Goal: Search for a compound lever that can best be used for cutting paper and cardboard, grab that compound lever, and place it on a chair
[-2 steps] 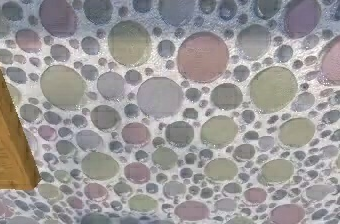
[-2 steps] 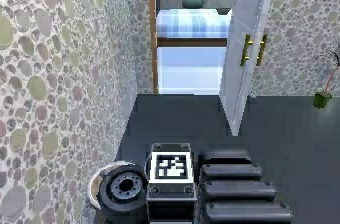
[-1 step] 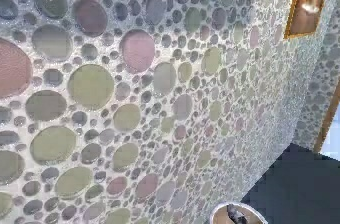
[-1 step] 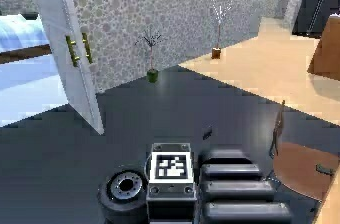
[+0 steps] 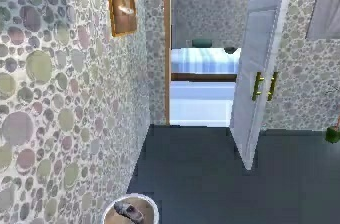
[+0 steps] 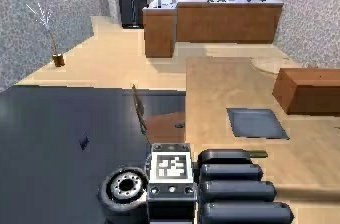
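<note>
At the arm side view's bottom edge lies my arm [image 6: 236,187], a stack of dark blocks, with a white marked square [image 6: 169,165] at its end. Left of that sits the gripper's dark round body [image 6: 126,188] over dark floor. I cannot make out its far end, so I cannot tell whether it holds anything. On a light wooden surface [image 6: 218,90] at the arm side view's right lie a flat grey rectangle [image 6: 256,122], a brown box [image 6: 318,90] and a small dark object [image 6: 259,153].
A pebble-patterned wall [image 5: 38,110] with a framed picture [image 5: 123,15] runs along the forward view's left. Ahead, a white door [image 5: 256,85] stands ajar beside a doorway [image 5: 198,90] onto a blue-striped bed. A round bin [image 5: 130,210] sits low; a potted plant [image 5: 336,130] stands right.
</note>
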You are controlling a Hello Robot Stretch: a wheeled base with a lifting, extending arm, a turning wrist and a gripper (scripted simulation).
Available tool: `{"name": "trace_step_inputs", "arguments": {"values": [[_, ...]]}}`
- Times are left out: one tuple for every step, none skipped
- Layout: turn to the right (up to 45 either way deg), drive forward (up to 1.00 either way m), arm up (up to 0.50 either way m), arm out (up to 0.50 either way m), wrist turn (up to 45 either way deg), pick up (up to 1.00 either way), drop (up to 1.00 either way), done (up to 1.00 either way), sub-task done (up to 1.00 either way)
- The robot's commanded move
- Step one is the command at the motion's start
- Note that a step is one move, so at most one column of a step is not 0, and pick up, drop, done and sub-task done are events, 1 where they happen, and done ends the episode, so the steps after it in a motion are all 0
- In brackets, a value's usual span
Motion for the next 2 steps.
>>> {"name": "trace_step_inputs", "arguments": {"values": [[45.0,0.0,0.0,0.0,0.0,0.0,0.0,0.0,0.0],[45.0,0.0,0.0,0.0,0.0,0.0,0.0,0.0,0.0]]}}
